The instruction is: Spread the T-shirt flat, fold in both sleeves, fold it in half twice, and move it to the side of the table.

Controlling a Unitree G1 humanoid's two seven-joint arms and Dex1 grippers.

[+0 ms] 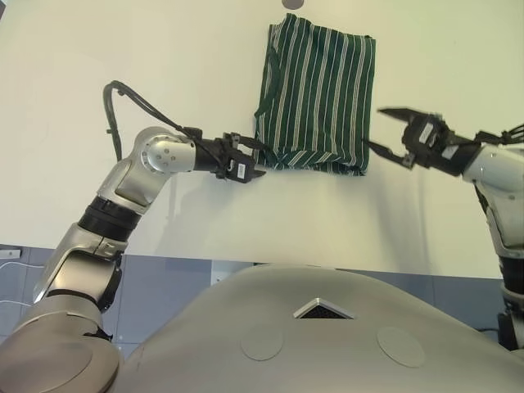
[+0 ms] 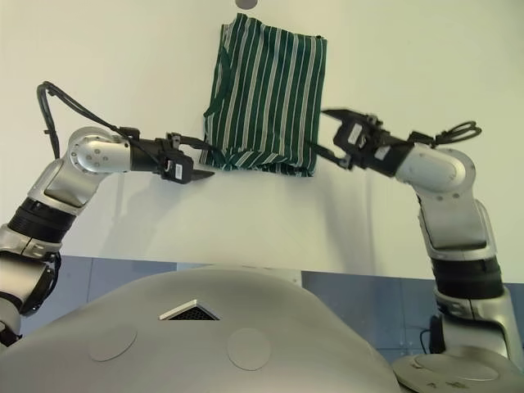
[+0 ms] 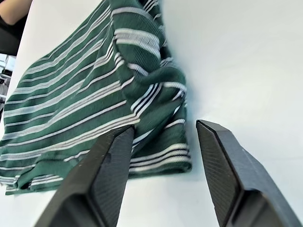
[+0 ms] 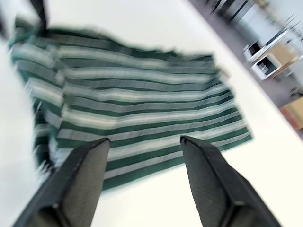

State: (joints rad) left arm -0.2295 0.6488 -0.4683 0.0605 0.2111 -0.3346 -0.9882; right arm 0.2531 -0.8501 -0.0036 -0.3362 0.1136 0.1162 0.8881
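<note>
Toward the far edge of the table (image 1: 123, 49), folded T-shirt (image 1: 319, 90), seemingly in several layers; at its near corners, left gripper (image 1: 254, 160) and right gripper (image 1: 377, 128) spread, empty; best to pinch all layers, lift evenly.

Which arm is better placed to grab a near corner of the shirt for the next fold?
Left, probably. The left gripper is open, with the T-shirt's bunched near corner between its fingers. The right gripper, also open, sits beside the shirt's right edge.
</note>
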